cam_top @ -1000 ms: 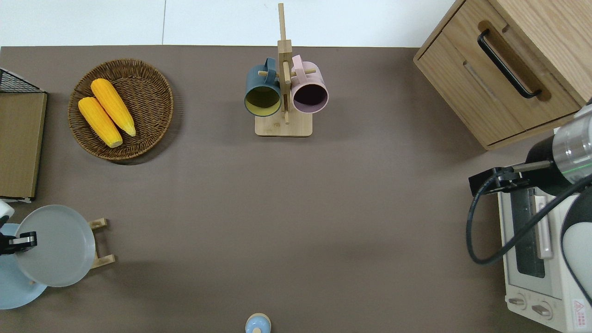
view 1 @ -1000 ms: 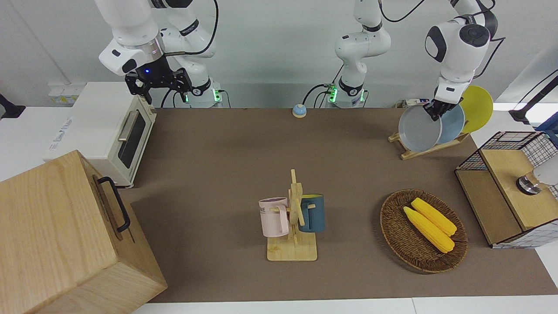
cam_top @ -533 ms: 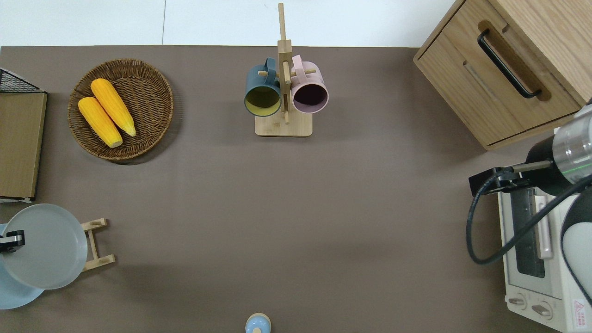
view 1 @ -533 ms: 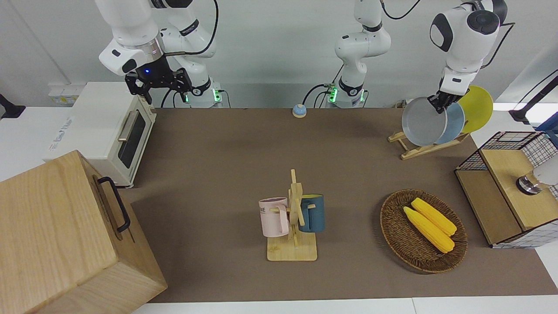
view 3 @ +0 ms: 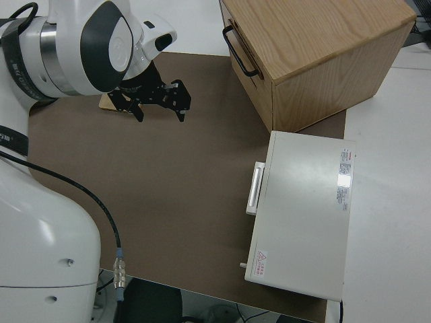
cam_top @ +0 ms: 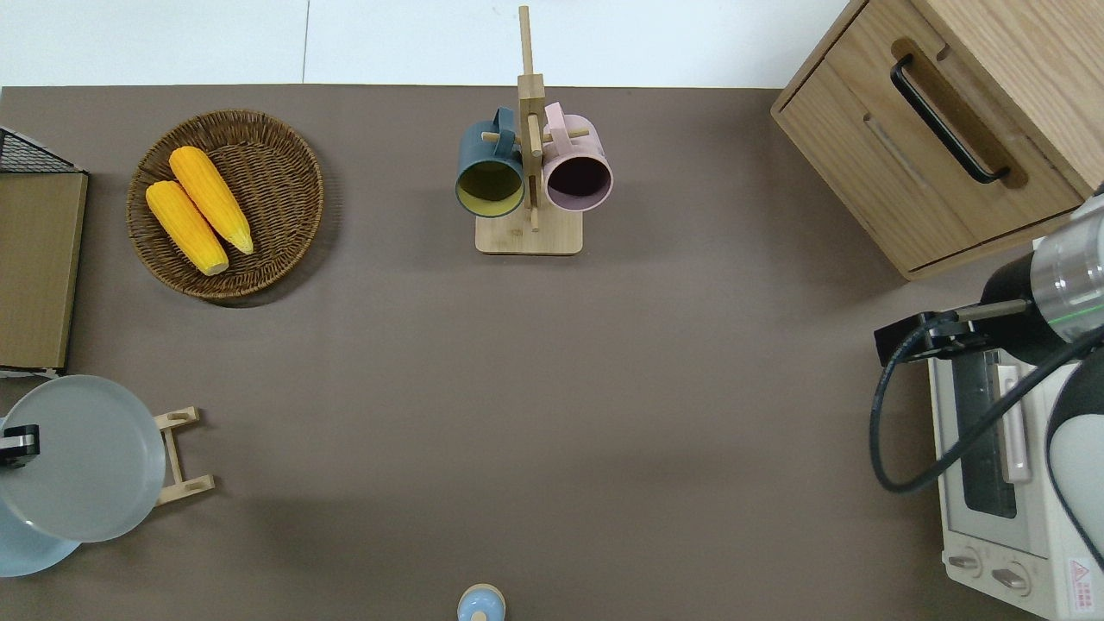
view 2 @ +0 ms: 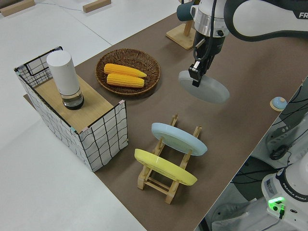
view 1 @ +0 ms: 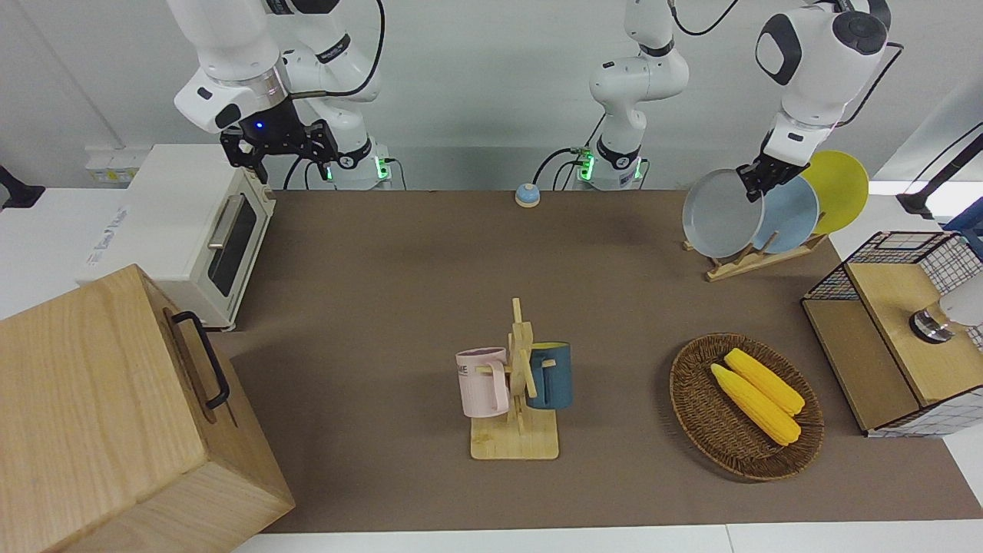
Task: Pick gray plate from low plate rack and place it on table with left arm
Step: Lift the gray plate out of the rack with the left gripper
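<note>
Gray plate (view 1: 720,213): pinched at its rim by left gripper (view 1: 753,183), held tilted in the air, clear of low plate rack (view 1: 749,259), over the rack's 9 o'clock end in the overhead view; right arm parked, fingers spread

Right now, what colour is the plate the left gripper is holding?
Pale gray plate, shown best in the left side view.

Brown-matted tabletop (cam_top: 552,388) carries low plate rack (view 1: 749,259), wicker basket (cam_top: 289,237) with corn, mug stand (cam_top: 529,235), wooden cabinet (cam_top: 862,147), toaster oven (cam_top: 1005,535), wire-sided box (view 1: 837,330), small blue bell (cam_top: 480,604)
</note>
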{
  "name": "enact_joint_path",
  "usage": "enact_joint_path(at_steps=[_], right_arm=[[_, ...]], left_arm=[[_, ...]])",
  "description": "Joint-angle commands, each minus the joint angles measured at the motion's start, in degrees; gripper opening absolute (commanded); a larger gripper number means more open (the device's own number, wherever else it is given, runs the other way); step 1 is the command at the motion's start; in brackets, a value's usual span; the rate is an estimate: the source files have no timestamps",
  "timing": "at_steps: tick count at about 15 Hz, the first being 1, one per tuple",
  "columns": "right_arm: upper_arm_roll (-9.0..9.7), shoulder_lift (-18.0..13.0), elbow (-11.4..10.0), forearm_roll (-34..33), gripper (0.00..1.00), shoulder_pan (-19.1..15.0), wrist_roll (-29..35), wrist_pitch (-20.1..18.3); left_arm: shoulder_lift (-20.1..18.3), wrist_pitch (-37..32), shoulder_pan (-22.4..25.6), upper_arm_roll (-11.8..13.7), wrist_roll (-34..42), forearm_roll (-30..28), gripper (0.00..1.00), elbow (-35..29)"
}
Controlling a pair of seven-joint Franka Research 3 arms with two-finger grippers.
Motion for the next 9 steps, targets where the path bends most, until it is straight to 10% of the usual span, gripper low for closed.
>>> enact_joint_path(at_steps=[1,9], right_arm=[[1.23,-0.12,0.43,-0.37,0.983,-1.37,0.68,-0.65],[1.23,-0.12,0.34,-0.37,0.983,-1.37,0.68,-0.65]], left_arm=[[1.88,-0.02,-0.78,0.36,3.97,-9.02,0.0,1.05],[6.71,-0.11,-1.4,0.44,15.99,-25.38,0.0,-0.36]])
